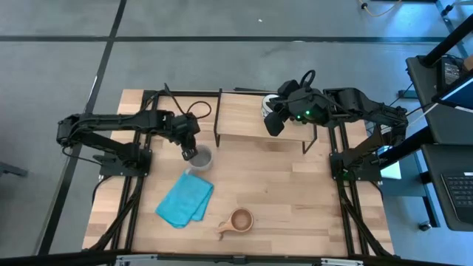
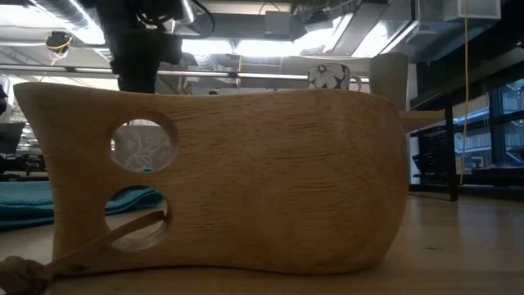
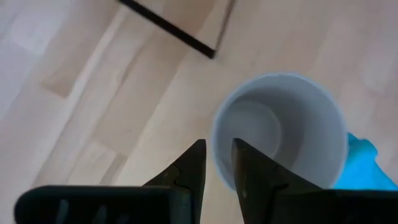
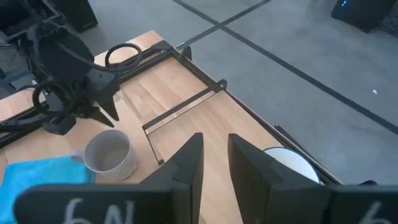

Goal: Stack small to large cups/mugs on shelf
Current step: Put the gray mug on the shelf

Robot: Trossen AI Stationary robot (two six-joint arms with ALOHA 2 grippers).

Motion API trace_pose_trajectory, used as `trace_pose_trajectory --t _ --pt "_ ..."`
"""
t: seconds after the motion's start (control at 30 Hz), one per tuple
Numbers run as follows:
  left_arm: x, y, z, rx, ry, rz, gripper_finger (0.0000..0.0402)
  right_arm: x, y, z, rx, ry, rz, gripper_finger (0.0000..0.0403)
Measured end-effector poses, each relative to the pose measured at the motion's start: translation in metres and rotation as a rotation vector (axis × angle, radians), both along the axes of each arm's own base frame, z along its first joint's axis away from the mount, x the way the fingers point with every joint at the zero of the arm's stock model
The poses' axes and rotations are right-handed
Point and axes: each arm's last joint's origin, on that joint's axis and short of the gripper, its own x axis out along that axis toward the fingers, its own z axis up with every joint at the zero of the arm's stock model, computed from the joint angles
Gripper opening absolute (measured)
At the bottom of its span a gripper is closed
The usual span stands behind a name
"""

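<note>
Over on the left, the left gripper hangs right at the rim of the round grey ceramic mug, which stands upright on the tabletop just near of the shelf's left end. Its two dark fingers stand a little apart, one outside the wall and the other apparently over the rim, but not pressing; I would call that parted, not gripping. The mug looks stiff, smooth and fairly slippery, with a thin hard wall, so a pinch across the rim seems the sensible hold, squeezed gently since it could chip or slide. Its handle is only partly visible.

Beside it lies the folded blue cloth, soft and no part of the job. Further near sits the small brown wooden cup with a stub handle, light, stiff and rougher to the touch; its lip or its holed handle looks easy to take. It fills the low view almost entirely, hiding most of the table behind.

The low rack with a light wooden top board on thin black legs stands at the far side. Near its middle a white mug is half covered by the right gripper, which hovers above it with fingers slightly apart and nothing between them. I cannot make out an olive-green tumbler for certain anywhere.
</note>
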Motion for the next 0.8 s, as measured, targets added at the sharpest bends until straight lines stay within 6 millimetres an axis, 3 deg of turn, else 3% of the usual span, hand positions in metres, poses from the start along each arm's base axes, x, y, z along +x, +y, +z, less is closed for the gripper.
trace_pose_trajectory --t 0.57,0.8 --pt "-0.002 -0.001 -0.035 -0.037 0.055 -0.027 0.0071 0.000 0.000 0.000 0.013 -0.010 -0.008 0.0076" --pt "-0.003 -0.002 -0.040 -0.059 0.053 -0.005 0.0071 0.000 0.000 0.000 0.013 -0.010 -0.008 0.0076"
